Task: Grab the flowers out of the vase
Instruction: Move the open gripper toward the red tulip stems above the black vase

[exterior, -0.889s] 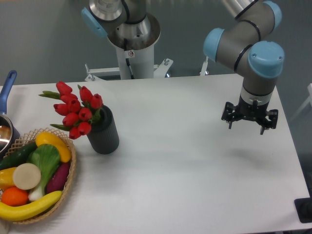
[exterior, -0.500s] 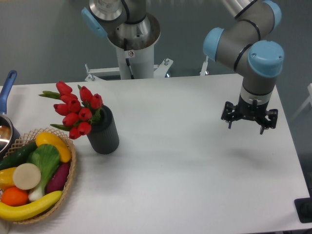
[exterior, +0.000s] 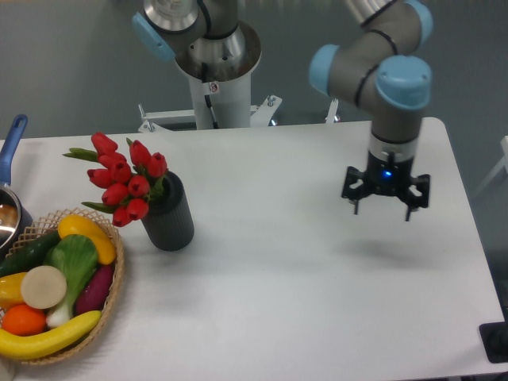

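Flowers: a bunch of red tulip buds with green leaves and stems, standing in the vase and leaning out to its left, toward the basket.
Vase: a matte black-grey ribbed cylinder, upright on the left part of the table, just beside the basket's right rim.
Table: a white rectangular tabletop that bears the vase, the basket and the pan.
Gripper: a black two-finger gripper hanging from the grey arm with pale blue joint caps, pointing straight down above the right part of the table, well apart from the vase and the flowers; a small blue light glows on its body.
Jaws: the two fingers stand wide apart with nothing between them.
Shadow: a faint grey patch on the table below the gripper, so the gripper is off the surface.
Basket: a woven wicker basket at the front left corner, filled with colourful toy fruit and vegetables, among them yellow bananas, a green leafy piece, a purple one and an orange.
Pan: a metal pan with a blue handle, cut off by the left edge, behind the basket.
Arm base: a grey and white pedestal behind the table's far edge.
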Controlling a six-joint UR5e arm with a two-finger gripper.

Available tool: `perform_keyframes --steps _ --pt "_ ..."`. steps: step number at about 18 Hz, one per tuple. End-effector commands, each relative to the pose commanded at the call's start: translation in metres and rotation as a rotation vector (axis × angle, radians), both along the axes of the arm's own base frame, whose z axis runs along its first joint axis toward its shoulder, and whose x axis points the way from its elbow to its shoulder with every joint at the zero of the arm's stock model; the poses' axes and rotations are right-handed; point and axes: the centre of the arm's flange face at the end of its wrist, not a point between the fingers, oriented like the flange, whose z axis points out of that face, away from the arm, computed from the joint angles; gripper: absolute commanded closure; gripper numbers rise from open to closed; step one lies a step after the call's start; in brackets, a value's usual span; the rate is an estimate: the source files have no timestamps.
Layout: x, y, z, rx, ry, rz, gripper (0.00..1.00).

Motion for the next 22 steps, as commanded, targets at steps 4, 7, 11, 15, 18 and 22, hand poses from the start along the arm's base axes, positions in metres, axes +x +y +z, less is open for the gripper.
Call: perform_keyframes --steps 4,7,11,15,18,22 --pt "0.038 0.021 0.003 0.141 -0.074 -0.086 0.0" --pt "0.08 0.03 0.021 0.242 -0.1 -0.158 0.0" --pt "0.116 0.048 0.032 0.35 -0.144 -0.247 0.0" --pt "0.129 0.046 0.033 0.418 -0.175 -0.285 0.0" --pt "0.155 0.037 0.03 0.447 -0.166 -0.355 0.0" --pt "0.191 0.03 0.03 0.473 -0.162 -0.415 0.0"
